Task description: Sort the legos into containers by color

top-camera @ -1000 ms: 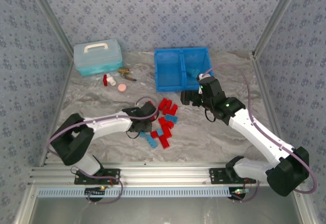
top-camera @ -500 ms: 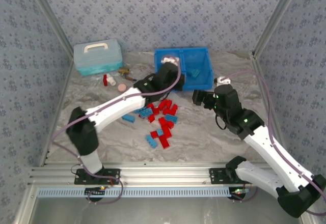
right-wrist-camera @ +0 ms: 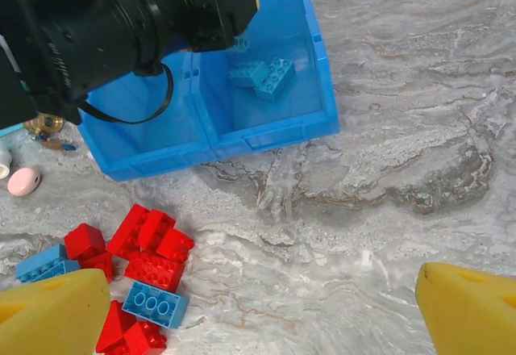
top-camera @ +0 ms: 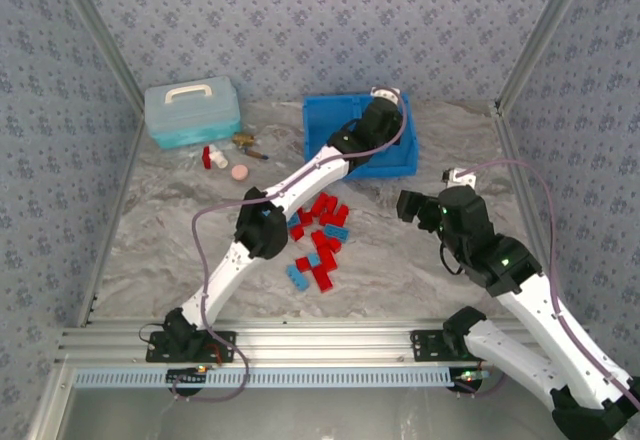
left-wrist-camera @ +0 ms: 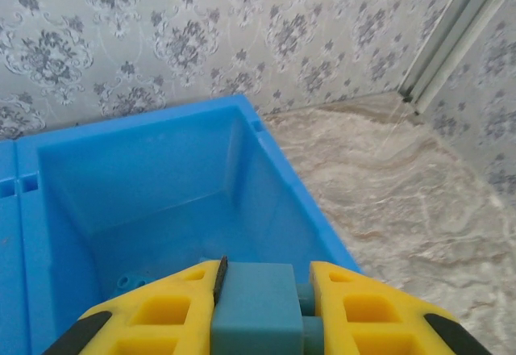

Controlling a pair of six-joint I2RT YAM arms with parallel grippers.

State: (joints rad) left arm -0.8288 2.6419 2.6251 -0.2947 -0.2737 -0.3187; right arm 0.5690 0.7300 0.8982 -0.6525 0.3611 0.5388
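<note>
The marbled table [top-camera: 420,270] is closed in by papered walls. The left arm [top-camera: 300,175] is stretched far across it to the bin [top-camera: 312,145], while the right arm [top-camera: 520,280] is kept on the right side. The bin is placed at the back of the table, and a teal box [top-camera: 192,110] is seen well to the left of it. A pile of red and blue legos [top-camera: 318,235] is spread on the table in front of the bin, between the two arms. The left gripper [left-wrist-camera: 262,290] is held above the right compartment [left-wrist-camera: 161,169] and is clenched on one blue brick [left-wrist-camera: 254,311]. Three blue bricks [right-wrist-camera: 262,75] are lying in that compartment. The right gripper [right-wrist-camera: 262,315] is held over bare table near the right of the pile, its fingers spread wide with nothing between them.
</note>
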